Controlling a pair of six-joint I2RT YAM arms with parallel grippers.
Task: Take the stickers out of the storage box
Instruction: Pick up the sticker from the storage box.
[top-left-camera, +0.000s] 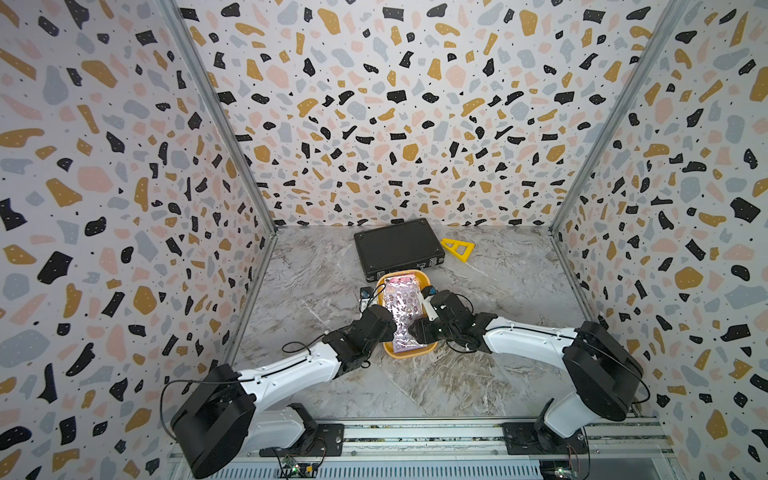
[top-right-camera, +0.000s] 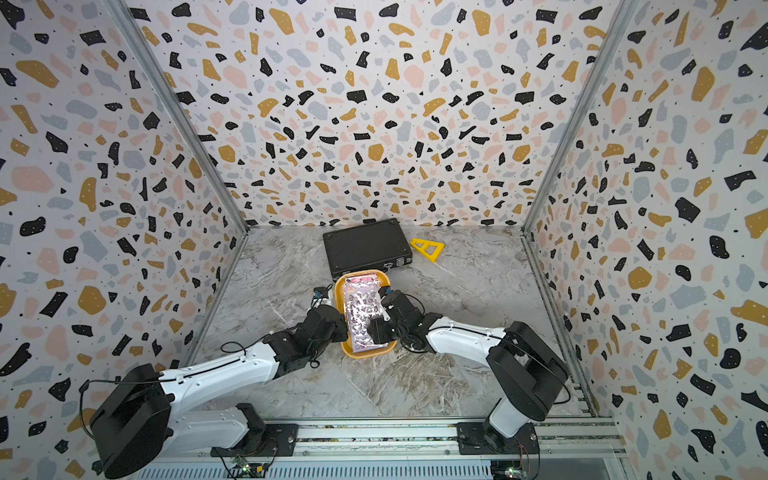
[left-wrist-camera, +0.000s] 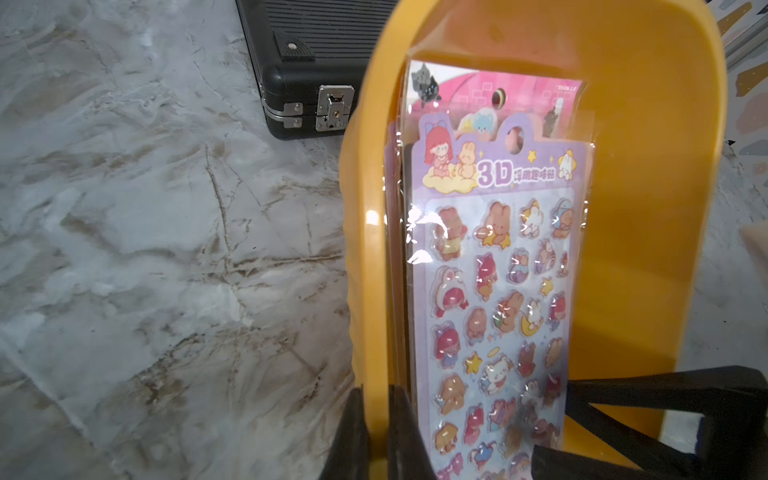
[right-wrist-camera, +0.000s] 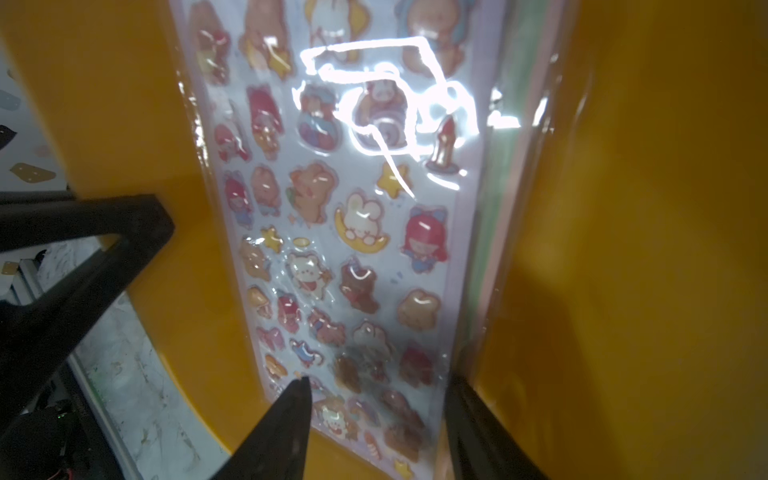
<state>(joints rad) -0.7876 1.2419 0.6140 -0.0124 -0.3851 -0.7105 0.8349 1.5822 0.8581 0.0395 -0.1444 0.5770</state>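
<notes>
Clamping shallow yellow-orange plastic storage box (left-wrist-camera: 368, 257) rim, left gripper (left-wrist-camera: 376, 399); right gripper (right-wrist-camera: 378, 378) agape astride glossy stickers (right-wrist-camera: 353, 232); grey marbled tabletop (top-left-camera: 415, 386), terrazzo-print walls (top-left-camera: 395, 104).

Both top views bright and even, diffuse light from overhead; shadows under arms soft & faint. Wide-angle bend: wall edges lean outward toward the corners. White glare on the stickers (top-left-camera: 398, 303) wrap in both top views, strongest in right wrist view, streaks washing out detail. That view dimmer, soft-focus. Left wrist view sharper; small hotspot on the storage box (left-wrist-camera: 370, 217) rim.
</notes>
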